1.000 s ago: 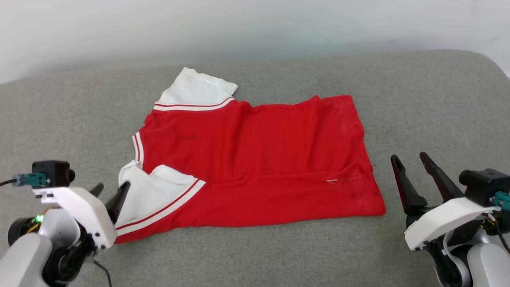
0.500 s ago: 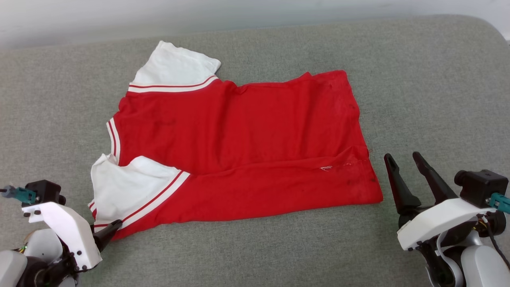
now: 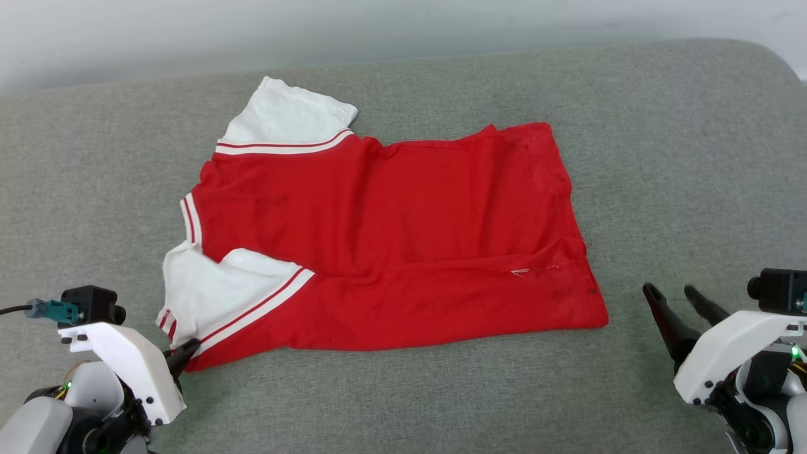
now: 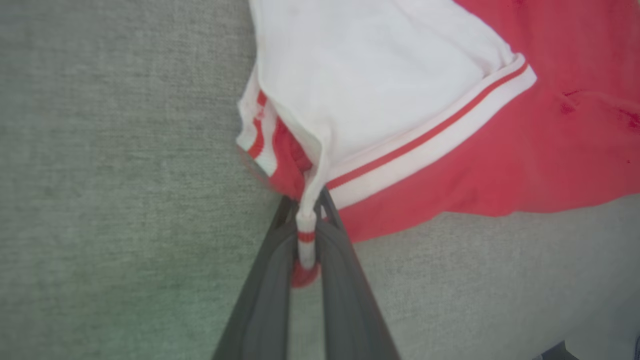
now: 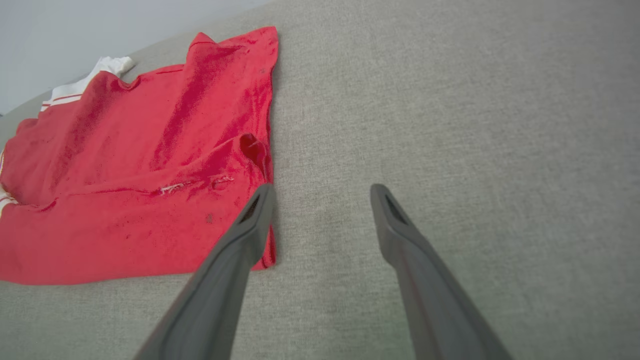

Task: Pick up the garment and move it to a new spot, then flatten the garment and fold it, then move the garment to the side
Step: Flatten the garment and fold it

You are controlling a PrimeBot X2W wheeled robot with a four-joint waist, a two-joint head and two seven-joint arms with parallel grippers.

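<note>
Garment (image 3: 403, 233) lies flat on grey cushion (image 3: 662, 157). My left gripper (image 4: 306, 215) pinches its sleeve corner; my right gripper (image 5: 322, 189) is spread near the hem.

Red garment (image 3: 391, 239), white sleeves, lying mostly flat, one sleeve corner pinched in left gripper (image 3: 189, 345), bottom edge near right gripper (image 3: 669, 290).
</note>
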